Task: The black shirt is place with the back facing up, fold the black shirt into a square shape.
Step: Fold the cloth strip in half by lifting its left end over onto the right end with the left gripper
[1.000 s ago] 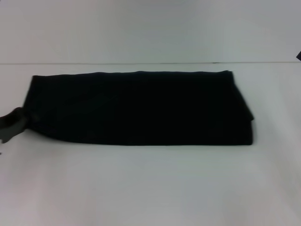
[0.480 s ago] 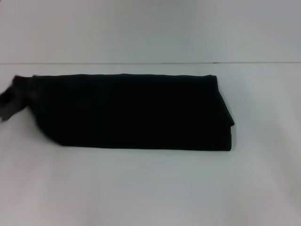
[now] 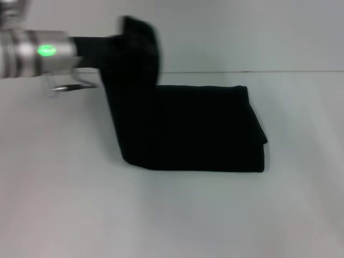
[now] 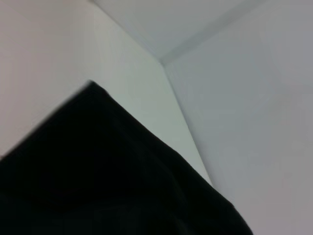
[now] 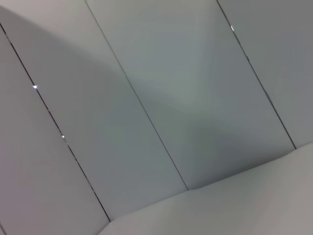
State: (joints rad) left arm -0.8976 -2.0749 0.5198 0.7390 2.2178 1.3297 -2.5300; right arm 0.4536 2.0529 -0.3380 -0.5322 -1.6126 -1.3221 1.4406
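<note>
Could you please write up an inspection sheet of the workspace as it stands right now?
Surface: plain white table, bare around the cloth.
Job's things: black shirt folded into a long band; its left end is lifted off the table, the right part lies flat.
Clutter: nothing seen.
Grippers: left claw raised at upper left, hidden by the lifted shirt end it appears to carry; right claw not in view, its wrist camera showing only wall panels and the table edge.
Cables: a thin cable loops at the left arm's wrist.
Surroundings: pale wall behind the table.
</note>
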